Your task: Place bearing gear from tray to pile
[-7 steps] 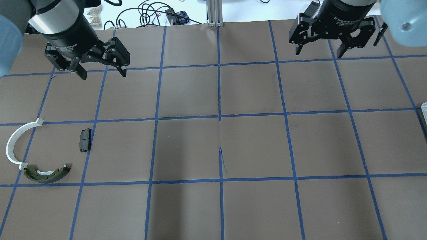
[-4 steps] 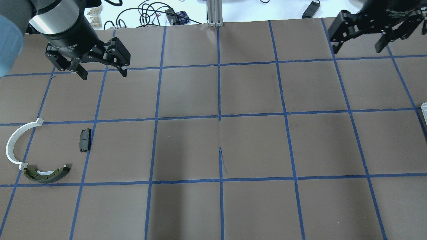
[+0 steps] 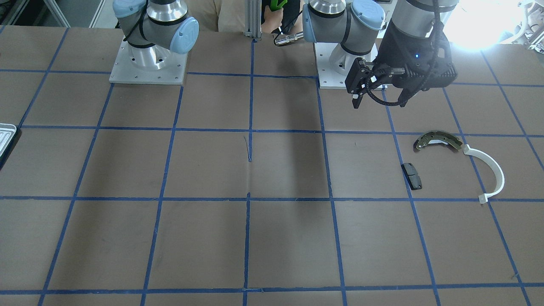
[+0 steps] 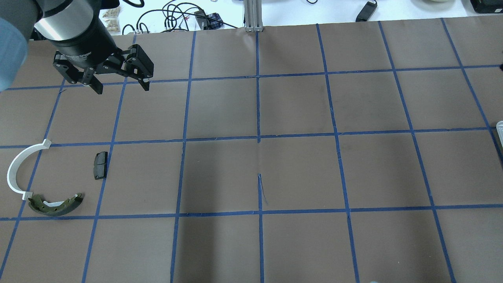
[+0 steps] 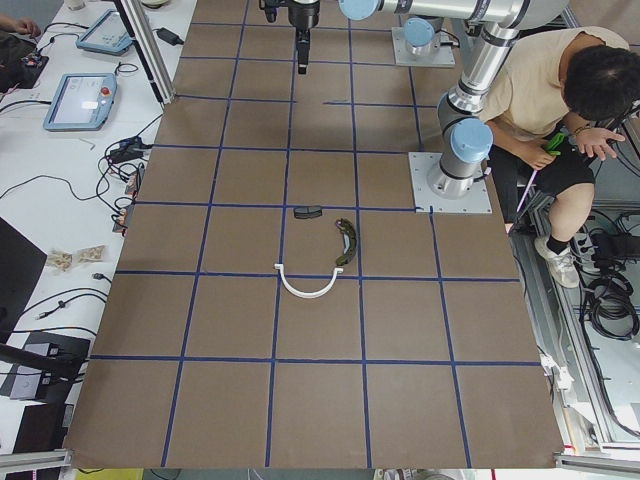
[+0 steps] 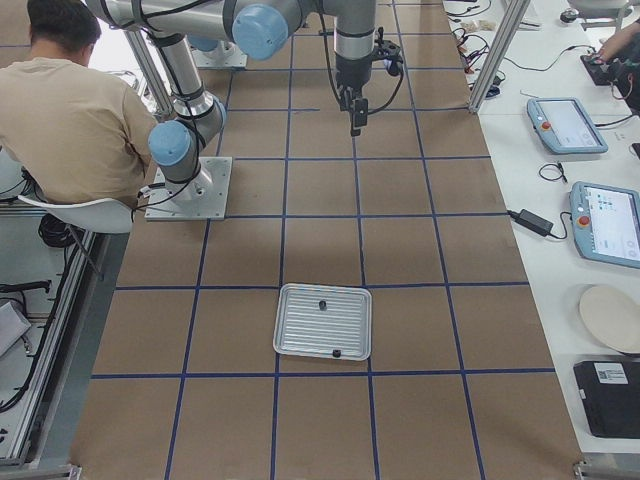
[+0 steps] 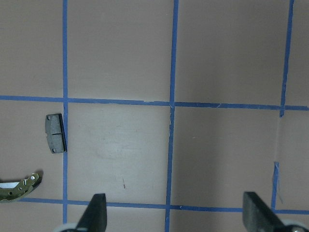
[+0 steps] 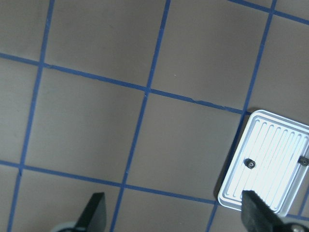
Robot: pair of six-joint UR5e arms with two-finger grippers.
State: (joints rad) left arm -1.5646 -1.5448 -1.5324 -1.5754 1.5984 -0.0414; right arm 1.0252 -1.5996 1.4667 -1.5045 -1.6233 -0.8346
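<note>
The tray (image 6: 300,335) lies on the brown mat at the robot's right end, with only slivers in the overhead view (image 4: 500,129) and front view (image 3: 6,135). A small dark toothed bearing gear (image 8: 249,163) sits on its ribbed floor (image 8: 270,145) and also shows in the right view (image 6: 322,303). The pile is a brake shoe (image 4: 55,206), white arc (image 4: 15,169) and black pad (image 4: 100,165). My left gripper (image 4: 120,87) is open and empty, high, beyond the pile. My right gripper (image 8: 176,212) is open and empty, apart from the tray.
A second small dark part (image 6: 336,352) lies near the tray's rim. An operator (image 6: 70,110) sits behind the robot bases. An aluminium post (image 4: 253,15) and cables (image 4: 173,15) stand at the far edge. Tablets (image 6: 600,215) rest on a side table.
My right gripper has swept to the right and left the overhead view. The left gripper and the pile have not moved.
</note>
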